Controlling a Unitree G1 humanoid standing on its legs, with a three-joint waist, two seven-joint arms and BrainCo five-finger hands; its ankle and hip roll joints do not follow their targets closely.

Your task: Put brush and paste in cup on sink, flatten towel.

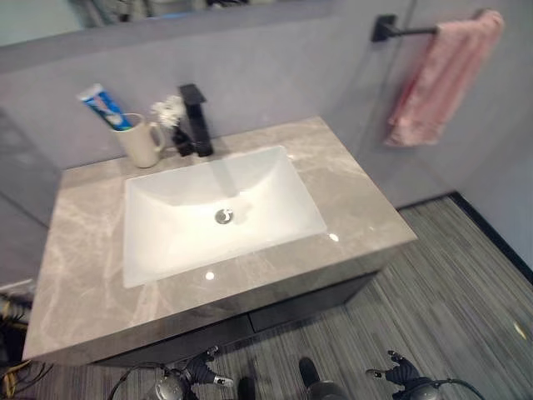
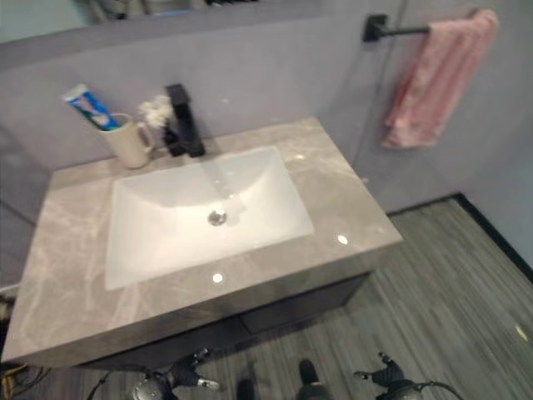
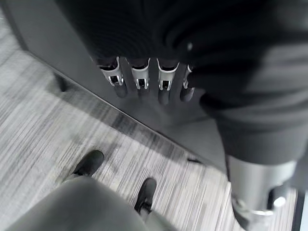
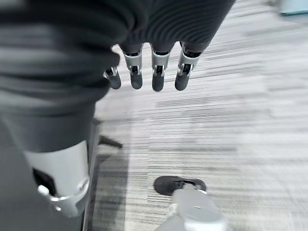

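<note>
A grey-walled bathroom holds a grey marble tabletop (image 1: 333, 196) around a white rectangular basin (image 1: 208, 212). At its back left corner, beside the black tap (image 1: 194, 119), a cream ceramic cup (image 1: 141, 140) already carries the blue-and-white toothpaste tube (image 1: 104, 107); whether a brush is in it I cannot tell. The pink towel (image 1: 440, 77) hangs bunched on the black wall rail (image 1: 408, 31), still to be flattened. Left hand (image 3: 144, 79) and right hand (image 4: 154, 72) hang low with straight, empty fingers. A hasty tug could drag the towel off the rail.
</note>
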